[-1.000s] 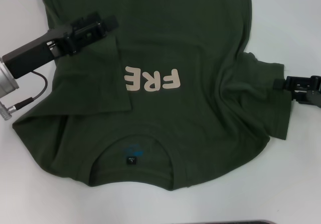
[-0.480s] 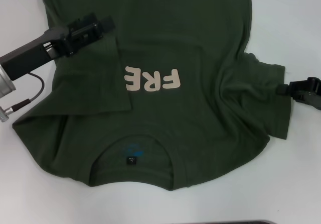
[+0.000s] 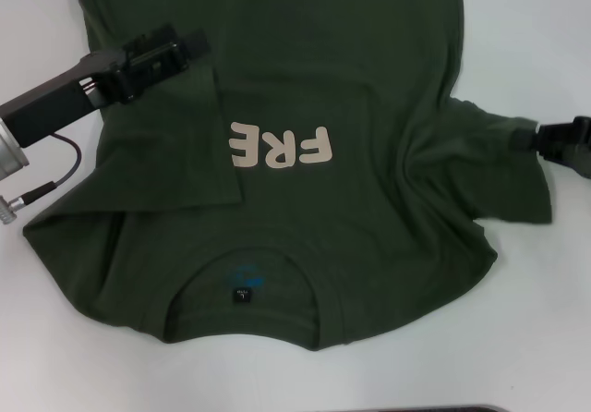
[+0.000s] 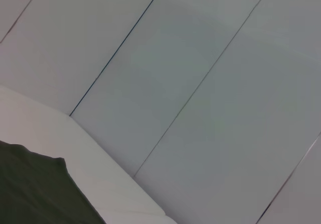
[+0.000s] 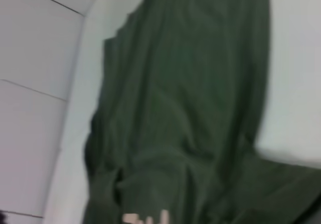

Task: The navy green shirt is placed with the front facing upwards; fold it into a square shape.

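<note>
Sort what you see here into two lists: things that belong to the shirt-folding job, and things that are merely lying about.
Part of the job:
- navy green shirt, lettering up, left side folded inward
- left gripper, over that folded part
- right gripper, at the right sleeve's edge

Just lying about:
- white table beneath the shirt
- dark object at the table's near edge, unidentifiable

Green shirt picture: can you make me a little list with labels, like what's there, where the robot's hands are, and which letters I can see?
shirt: dark green T-shirt lying on the white table, collar toward the robot
letters showing: cream "FRE", seen upside down
left side: folded in over the chest, hiding the rest of the word
neck tag: small black tag inside the collar
left gripper: over the folded flap
right gripper: at the right sleeve edge
folding: one side folded, not square yet
</note>
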